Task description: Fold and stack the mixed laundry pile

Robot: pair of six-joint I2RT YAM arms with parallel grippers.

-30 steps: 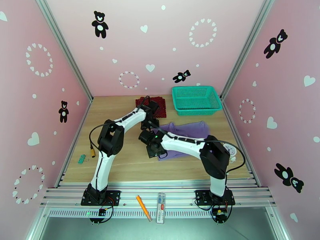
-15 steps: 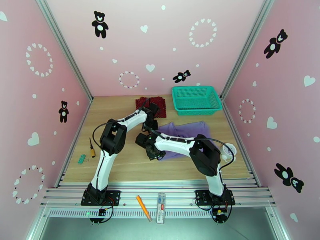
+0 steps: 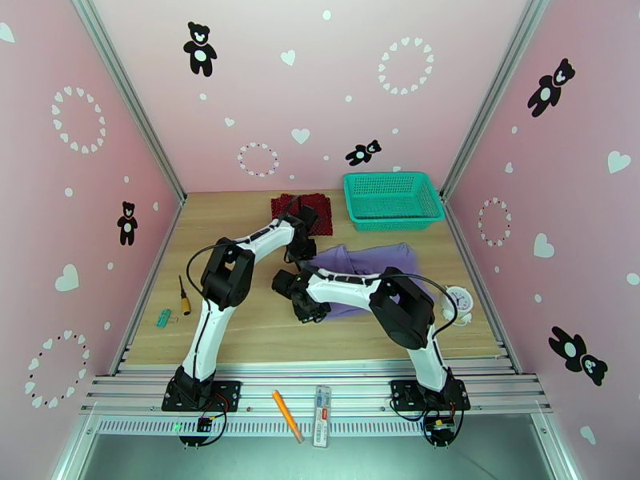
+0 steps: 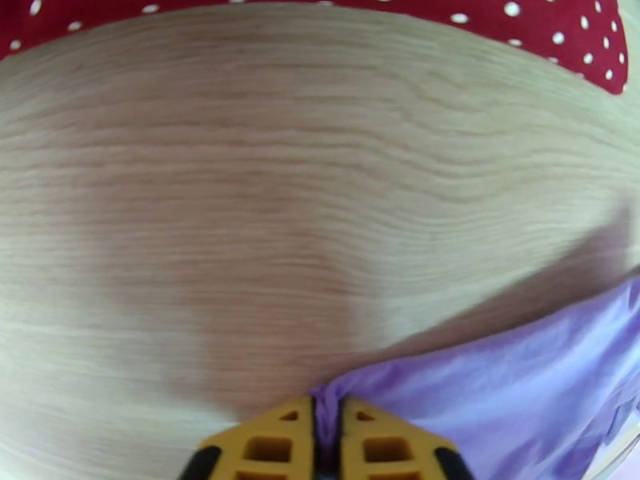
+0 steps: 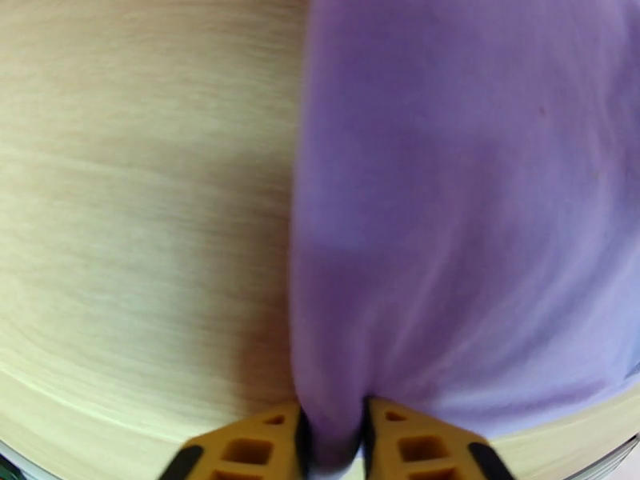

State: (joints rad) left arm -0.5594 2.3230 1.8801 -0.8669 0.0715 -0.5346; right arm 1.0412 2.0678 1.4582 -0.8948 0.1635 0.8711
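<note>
Top view: bright, even, diffuse light, sharp throughout, no glare. Soft, faint shadows on the table (image 3: 264, 330).
Left wrist view: wood grain smeared, broad dim shadow from centre to lower right, edges bowed.
Right wrist view: blurred; lavender T-shirt (image 5: 464, 194) shows no weave, darker fold at lower centre.

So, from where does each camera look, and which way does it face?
Top external: above and behind the bases, facing down onto the table; left arm and right arm show.
Left wrist: on the left arm, facing down past the left gripper, shut on the purple T-shirt corner, toward the red dotted cloth.
Right wrist: on the right arm, facing down past the right gripper, shut on the T-shirt's edge.
Shared: both wrist views show T-shirt and table.
</note>
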